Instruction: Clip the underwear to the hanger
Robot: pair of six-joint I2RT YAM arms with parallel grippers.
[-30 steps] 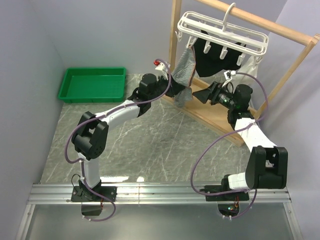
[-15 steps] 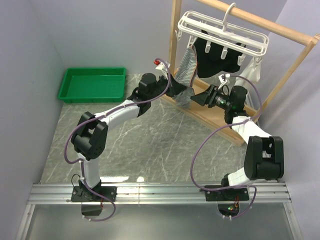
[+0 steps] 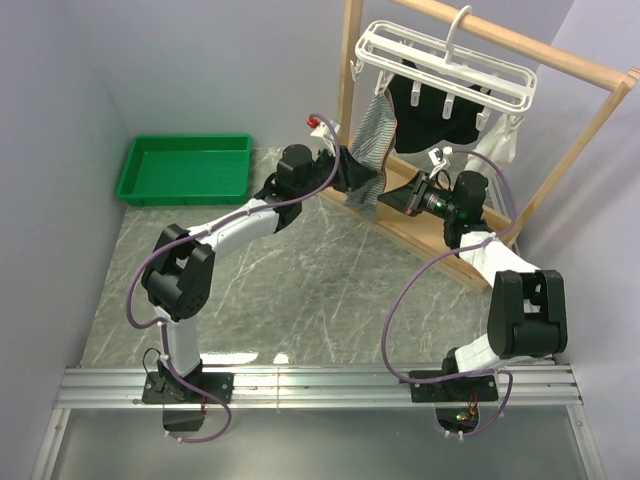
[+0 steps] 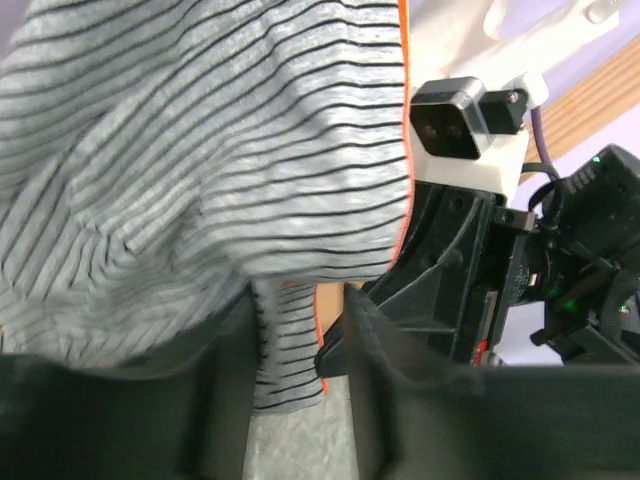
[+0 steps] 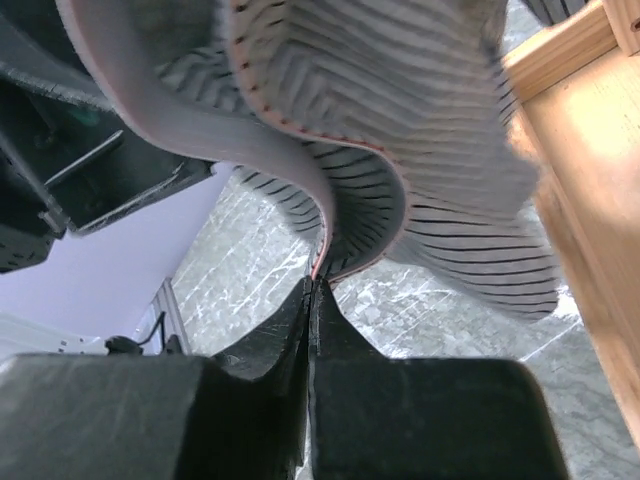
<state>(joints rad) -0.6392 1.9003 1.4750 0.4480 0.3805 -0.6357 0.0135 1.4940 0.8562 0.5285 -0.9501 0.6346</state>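
Note:
The grey-and-white striped underwear (image 3: 372, 140) hangs by one corner from a clip at the left end of the white plastic hanger (image 3: 450, 65), which hooks over the wooden rack's top bar. My left gripper (image 3: 362, 178) sits at the cloth's lower part. In the left wrist view its jaws (image 4: 298, 310) stand apart, with a strip of underwear (image 4: 200, 150) hanging loose between them. My right gripper (image 3: 392, 193) faces it from the right. In the right wrist view it (image 5: 312, 285) is shut, pinching the orange-trimmed edge of the underwear (image 5: 400, 100).
The wooden rack (image 3: 590, 130) stands at the back right, its base rail on the table below both grippers. A black garment (image 3: 440, 105) and a small white cloth (image 3: 500, 145) hang from the hanger too. A green tray (image 3: 185, 168) lies at the back left.
My right gripper moved left to the hanging cloth and shut on its edge. My left gripper, shut on the cloth before, has opened its jaws.

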